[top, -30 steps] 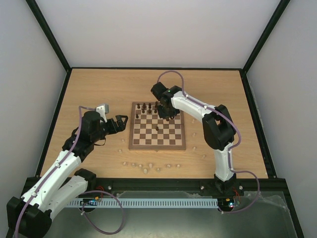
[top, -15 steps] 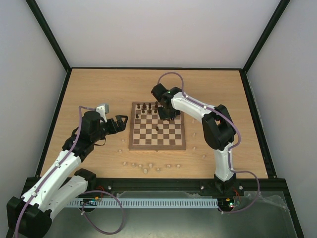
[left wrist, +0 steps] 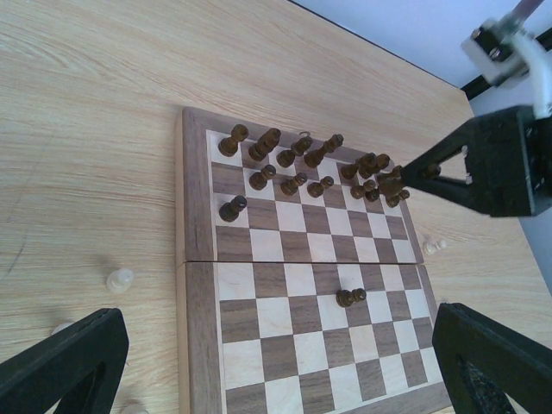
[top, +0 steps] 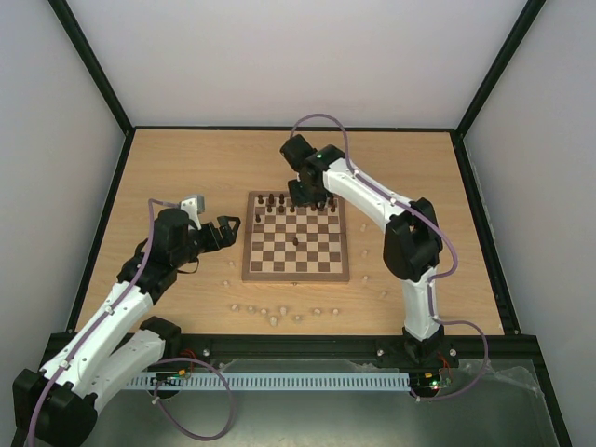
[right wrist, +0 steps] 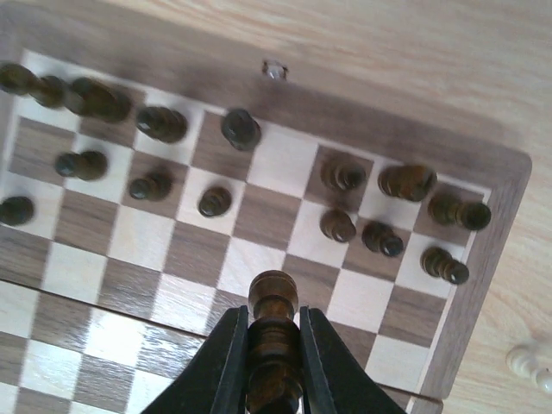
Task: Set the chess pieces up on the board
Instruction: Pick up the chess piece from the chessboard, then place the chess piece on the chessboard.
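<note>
The board [top: 296, 276] lies mid-table, with dark chess pieces [top: 279, 201] standing along its two far rows and one lone dark pawn [top: 296, 241] near the centre. My right gripper [top: 304, 194] hovers over the far rows. In the right wrist view it [right wrist: 272, 321] is shut on a dark turned piece [right wrist: 273, 302], held above the squares. My left gripper [top: 226, 228] rests just left of the board, open and holding nothing; its fingers [left wrist: 65, 362] frame the near half of the board [left wrist: 194, 285].
Several pale pieces [top: 275, 313] lie scattered on the tabletop in front of the board, and others at its right [top: 366, 277] and left [left wrist: 119, 279]. One pale piece [right wrist: 528, 362] sits beyond the board's corner. Black frame rails edge the table.
My right gripper has shut on the dark piece and moved up and towards the board's far edge with it. The left arm has not moved.
</note>
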Controlling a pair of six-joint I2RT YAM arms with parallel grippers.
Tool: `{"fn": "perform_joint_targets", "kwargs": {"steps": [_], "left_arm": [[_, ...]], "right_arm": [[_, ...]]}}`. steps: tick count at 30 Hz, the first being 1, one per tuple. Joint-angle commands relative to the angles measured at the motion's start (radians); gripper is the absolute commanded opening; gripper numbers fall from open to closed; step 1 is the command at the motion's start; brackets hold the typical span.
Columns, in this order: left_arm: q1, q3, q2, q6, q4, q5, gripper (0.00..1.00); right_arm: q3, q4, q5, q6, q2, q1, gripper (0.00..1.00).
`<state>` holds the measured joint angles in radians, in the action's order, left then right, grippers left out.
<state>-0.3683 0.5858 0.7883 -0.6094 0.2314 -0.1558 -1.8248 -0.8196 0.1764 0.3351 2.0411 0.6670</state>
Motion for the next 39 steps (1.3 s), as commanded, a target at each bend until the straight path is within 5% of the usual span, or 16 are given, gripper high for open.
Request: {"fn": "perform_joint_targets", "kwargs": {"steps": [1,14,39], "left_arm": [[0.000,0.004,0.003,0.010,0.008,0.009,0.99],[0.000,0.012,0.019,0.012,0.002,0.009,0.99],[0.000,0.015,0.030,0.012,-0.007,0.010,0.99]], "right_arm": [[-0.092,-0.107,-0.017,-0.030,0.049,-0.001,0.08],[-0.361,-0.214,0.038,-0.029,0.225,-0.001,0.08],[-0.424,-0.190,0.008,-0.040,0.322,-0.059,0.09]]}}
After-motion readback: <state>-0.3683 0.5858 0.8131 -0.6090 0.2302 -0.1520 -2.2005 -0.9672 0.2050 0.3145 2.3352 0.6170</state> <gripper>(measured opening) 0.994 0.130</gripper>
